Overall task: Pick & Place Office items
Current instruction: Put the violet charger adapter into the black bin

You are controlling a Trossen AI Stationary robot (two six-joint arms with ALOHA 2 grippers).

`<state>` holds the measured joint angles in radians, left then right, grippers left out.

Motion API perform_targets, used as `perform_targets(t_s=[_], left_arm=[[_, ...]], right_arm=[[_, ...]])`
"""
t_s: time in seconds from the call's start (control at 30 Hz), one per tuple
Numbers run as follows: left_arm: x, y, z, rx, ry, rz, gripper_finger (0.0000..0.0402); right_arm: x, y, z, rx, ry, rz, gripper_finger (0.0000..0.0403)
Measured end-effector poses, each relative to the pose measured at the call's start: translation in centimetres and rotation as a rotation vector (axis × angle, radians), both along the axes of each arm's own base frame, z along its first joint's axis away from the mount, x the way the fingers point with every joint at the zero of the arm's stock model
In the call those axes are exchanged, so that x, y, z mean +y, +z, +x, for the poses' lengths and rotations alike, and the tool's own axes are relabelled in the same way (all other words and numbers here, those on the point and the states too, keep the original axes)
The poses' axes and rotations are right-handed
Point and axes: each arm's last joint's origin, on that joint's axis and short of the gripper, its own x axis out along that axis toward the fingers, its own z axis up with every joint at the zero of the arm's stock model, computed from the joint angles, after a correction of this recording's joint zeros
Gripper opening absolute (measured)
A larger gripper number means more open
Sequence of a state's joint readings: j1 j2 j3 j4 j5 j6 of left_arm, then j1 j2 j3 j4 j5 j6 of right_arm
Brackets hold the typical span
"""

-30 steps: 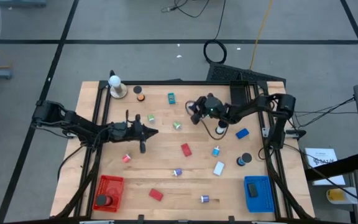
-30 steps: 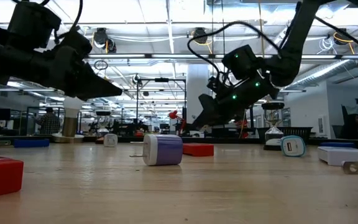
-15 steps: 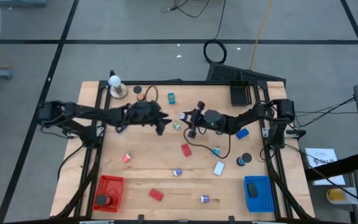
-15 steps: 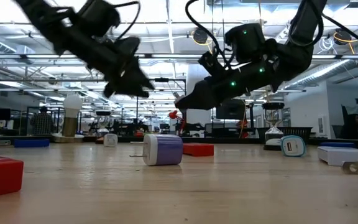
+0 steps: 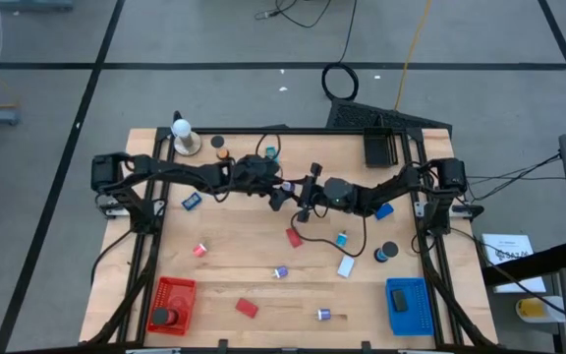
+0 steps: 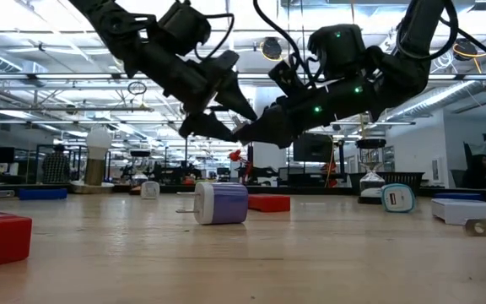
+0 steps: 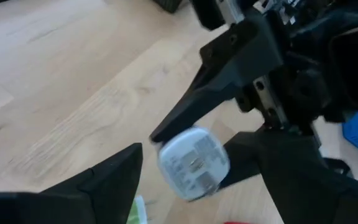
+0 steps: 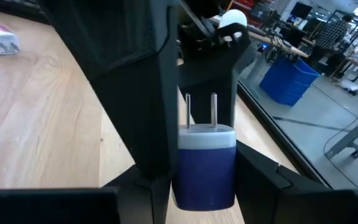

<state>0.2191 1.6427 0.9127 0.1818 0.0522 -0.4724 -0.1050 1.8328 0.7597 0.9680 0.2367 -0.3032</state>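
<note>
A blue-and-white plug-in charger block (image 8: 206,163) with two metal prongs sits clamped in the right tool (image 8: 194,168), high above the middle of the wooden tabletop (image 5: 244,265).
The left tool (image 5: 279,194) meets it tip to tip, its fingers (image 6: 226,110) spread apart either side of the block. Other small items lie scattered below, among them a purple-and-white charger block (image 6: 221,203).

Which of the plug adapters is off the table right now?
The blue-and-white one held in the right tool, prongs pointing out; the others lie on the table.
</note>
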Motion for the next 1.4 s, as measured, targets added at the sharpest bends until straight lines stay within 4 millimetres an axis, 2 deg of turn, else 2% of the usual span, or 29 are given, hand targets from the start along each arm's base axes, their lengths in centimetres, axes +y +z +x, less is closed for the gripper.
perform_targets(t_s=[0.4, 0.53, 0.73, 1.03, 1.23, 1.4], left_arm=[[0.3, 0.0, -0.1, 0.017, 0.022, -0.011, 0.0185], [0.3, 0.0, -0.1, 0.015, 0.007, -0.020, 0.0158], [0.5, 0.1, -0.2, 0.017, -0.002, -0.001, 0.0157], [1.9, -0.4, -0.9, 0.081, 0.012, 0.016, 0.0157], [2.8, -0.4, -1.6, 0.144, 0.027, 0.040, 0.0156], [4.4, -0.2, -2.8, 0.330, 0.071, 0.074, 0.0155]], right_arm=[[0.5, 0.1, 0.1, -0.002, 0.014, -0.035, 0.0131], [0.5, 0.1, 0.1, -0.001, 0.012, -0.043, 0.0132], [0.5, 0.1, 0.1, -0.003, 0.010, -0.046, 0.0139], [0.2, 0.0, 0.0, -0.006, -0.061, 0.019, 0.0201], [-0.3, -0.2, -0.2, 0.006, -0.141, 0.015, 0.0198], [-0.9, -0.1, -0.3, -0.005, -0.180, 0.050, 0.0193]])
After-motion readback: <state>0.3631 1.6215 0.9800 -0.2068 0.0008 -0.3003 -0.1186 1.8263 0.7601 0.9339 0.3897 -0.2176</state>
